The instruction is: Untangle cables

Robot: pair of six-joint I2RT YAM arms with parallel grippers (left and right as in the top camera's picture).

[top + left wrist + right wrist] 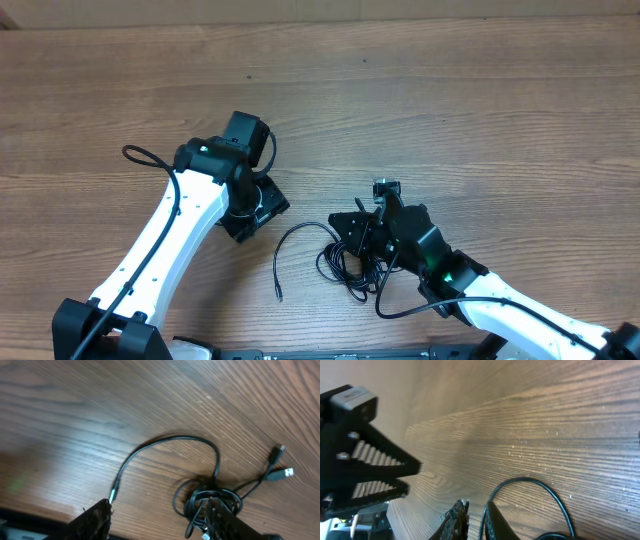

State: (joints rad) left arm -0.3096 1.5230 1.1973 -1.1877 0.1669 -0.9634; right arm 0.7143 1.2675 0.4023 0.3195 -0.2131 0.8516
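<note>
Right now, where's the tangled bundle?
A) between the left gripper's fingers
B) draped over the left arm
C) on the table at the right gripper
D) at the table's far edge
C: the overhead view shows the cables bunched on the table right at the right gripper. The left gripper is open and stands apart from the bundle.

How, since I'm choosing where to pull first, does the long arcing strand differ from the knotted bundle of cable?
The arcing strand lies as one open curve; the bundle is several loops piled over one another. In the left wrist view the strand ends in one plug at the left, while the bundle sends two plug ends out to the right. Both are thin black cord, and the strand runs into the bundle.
</note>
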